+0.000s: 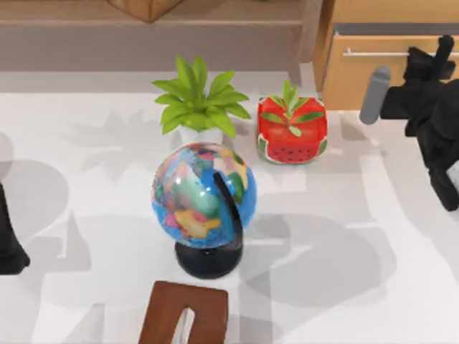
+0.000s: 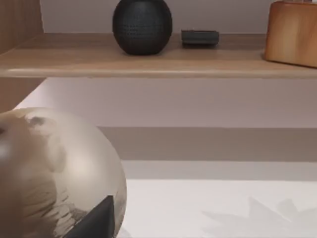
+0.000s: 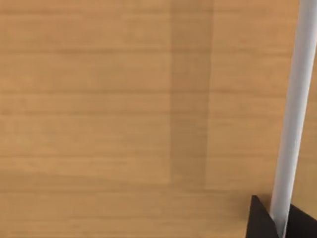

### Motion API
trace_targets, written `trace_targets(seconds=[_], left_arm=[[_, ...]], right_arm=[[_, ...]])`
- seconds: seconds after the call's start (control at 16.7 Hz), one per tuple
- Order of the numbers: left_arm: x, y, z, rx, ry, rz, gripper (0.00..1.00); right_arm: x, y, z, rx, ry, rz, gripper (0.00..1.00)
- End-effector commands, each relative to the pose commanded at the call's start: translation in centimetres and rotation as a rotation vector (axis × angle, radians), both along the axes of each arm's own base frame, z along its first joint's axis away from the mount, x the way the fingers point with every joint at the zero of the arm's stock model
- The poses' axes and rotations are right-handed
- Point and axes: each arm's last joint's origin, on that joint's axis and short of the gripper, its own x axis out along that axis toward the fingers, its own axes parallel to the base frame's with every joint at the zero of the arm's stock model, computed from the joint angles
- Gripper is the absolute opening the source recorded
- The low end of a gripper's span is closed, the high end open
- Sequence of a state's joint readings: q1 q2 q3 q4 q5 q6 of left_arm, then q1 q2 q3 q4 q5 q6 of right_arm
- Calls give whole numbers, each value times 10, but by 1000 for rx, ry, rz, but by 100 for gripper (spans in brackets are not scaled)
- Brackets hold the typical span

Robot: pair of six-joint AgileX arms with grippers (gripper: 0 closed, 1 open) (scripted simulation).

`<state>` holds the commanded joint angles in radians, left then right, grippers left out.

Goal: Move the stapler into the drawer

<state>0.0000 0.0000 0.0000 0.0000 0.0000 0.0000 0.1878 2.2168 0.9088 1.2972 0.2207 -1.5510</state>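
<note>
While the right gripper (image 1: 439, 51) sits at the drawer's (image 1: 373, 82) silver bar handle (image 3: 292, 109) at the table's far right, its fingers straddling the bar, I'd judge the opening step is in hand; whether they pinch it I cannot tell. Next comes a straight pull outward. The stapler I cannot find. The left arm (image 1: 8, 236) idles at the left edge.

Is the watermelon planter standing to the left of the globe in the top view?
No, the watermelon planter stands behind the globe and to its right, beside the green plant.
</note>
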Motion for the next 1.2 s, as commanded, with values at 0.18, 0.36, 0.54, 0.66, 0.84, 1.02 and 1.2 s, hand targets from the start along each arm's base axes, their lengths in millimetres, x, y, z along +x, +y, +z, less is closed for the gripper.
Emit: trace_targets(seconds=[0.18,0.36,0.54,0.66,0.84,1.02,1.2], left_arm=[[0,0,0,0,0,0,100],[0,0,0,0,0,0,100],[0,0,0,0,0,0,100],[0,0,0,0,0,0,100],[0,0,0,0,0,0,100],[0,0,0,0,0,0,100],[0,0,0,0,0,0,100]], right_arm=[[23,0,-1,-2,4,3,0],[40,0,0,0,2,3,0],[42,-1,1,1,2,2,0],[42,-1,1,1,2,2,8],[42,-1,1,1,2,2,30],[42,-1,1,1,2,2,53],[42,-1,1,1,2,2,75]])
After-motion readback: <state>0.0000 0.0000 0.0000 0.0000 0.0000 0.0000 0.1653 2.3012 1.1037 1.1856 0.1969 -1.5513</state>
